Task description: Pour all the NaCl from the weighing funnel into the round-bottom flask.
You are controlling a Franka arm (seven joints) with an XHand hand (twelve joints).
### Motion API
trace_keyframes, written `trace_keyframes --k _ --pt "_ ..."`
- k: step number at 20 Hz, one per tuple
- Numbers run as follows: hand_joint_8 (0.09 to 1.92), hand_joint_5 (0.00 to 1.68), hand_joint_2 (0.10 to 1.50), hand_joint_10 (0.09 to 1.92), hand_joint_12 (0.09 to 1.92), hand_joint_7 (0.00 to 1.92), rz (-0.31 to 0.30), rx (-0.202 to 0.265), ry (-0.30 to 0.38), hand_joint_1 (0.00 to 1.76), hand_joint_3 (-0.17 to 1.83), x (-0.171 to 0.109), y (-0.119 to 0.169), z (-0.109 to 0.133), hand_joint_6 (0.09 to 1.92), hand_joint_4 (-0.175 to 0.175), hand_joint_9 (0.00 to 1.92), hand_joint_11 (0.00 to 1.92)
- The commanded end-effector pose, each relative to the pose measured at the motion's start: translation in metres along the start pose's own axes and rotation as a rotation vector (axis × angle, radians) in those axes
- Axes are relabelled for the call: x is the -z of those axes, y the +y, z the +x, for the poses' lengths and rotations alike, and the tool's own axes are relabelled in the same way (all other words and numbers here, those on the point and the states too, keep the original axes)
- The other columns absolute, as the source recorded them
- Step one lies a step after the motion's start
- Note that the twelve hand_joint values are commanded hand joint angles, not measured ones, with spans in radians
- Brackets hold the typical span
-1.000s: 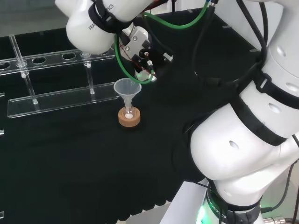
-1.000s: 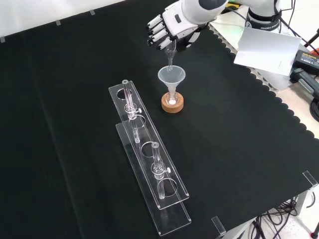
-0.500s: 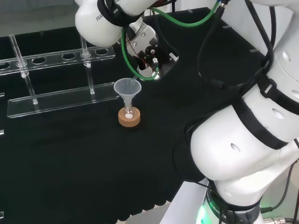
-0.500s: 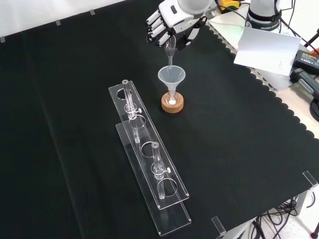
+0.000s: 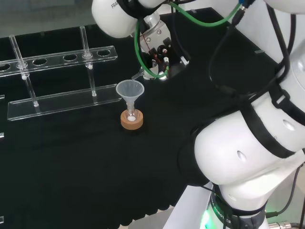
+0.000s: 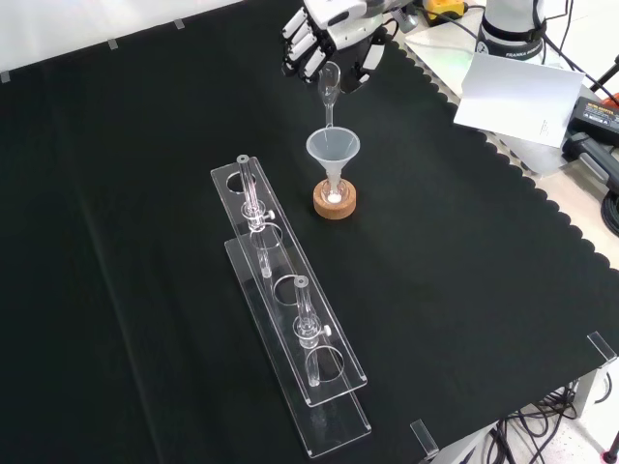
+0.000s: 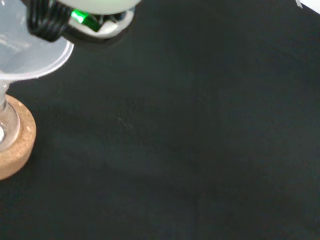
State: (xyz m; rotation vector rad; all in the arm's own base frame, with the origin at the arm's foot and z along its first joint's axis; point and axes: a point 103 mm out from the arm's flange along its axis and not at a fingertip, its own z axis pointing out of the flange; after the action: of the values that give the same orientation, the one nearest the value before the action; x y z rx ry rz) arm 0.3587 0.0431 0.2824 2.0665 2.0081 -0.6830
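A small round-bottom flask (image 6: 334,196) sits on a cork ring (image 6: 335,202) with white powder at its bottom. A clear plastic funnel (image 6: 333,149) stands in its neck. The same funnel (image 5: 129,89) and cork ring (image 5: 132,119) show mid-bench in the head view. The hand (image 6: 324,29) hangs above the funnel, fingers curled round a clear weighing funnel (image 6: 329,89) held nearly upright, its thin stem pointing down just over the funnel's mouth. In the wrist view the funnel's rim (image 7: 35,57) and cork ring (image 7: 15,145) are close by.
A two-tier clear acrylic rack (image 6: 288,329) with round holes and thin glass tubes lies in front of the flask in the front view. The same rack (image 5: 62,78) is to the flask's left in the head view. White paper (image 6: 517,92) lies past the cloth's scalloped edge.
The hand has turned almost in place with the weighing funnel in it, bringing it more upright. Flask, funnel and rack have not moved.
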Motion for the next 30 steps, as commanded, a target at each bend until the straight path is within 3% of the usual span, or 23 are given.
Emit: trace_keyframes --k 1,9,30 --pt "0.64 1.27 0.69 0.38 1.11 0.58 -0.036 -0.006 0.081 1.12 0.60 -0.006 -0.003 -0.004 0.65 0.175 0.86 0.68" --pt "0.64 1.27 0.69 0.38 1.11 0.58 -0.039 -0.021 0.226 1.12 0.60 -0.015 -0.001 -0.010 0.65 0.175 0.86 0.69" --pt "0.64 1.27 0.69 0.38 1.11 0.58 -0.066 -0.047 0.496 1.12 0.60 -0.041 0.005 -0.025 0.65 0.175 0.87 0.70"
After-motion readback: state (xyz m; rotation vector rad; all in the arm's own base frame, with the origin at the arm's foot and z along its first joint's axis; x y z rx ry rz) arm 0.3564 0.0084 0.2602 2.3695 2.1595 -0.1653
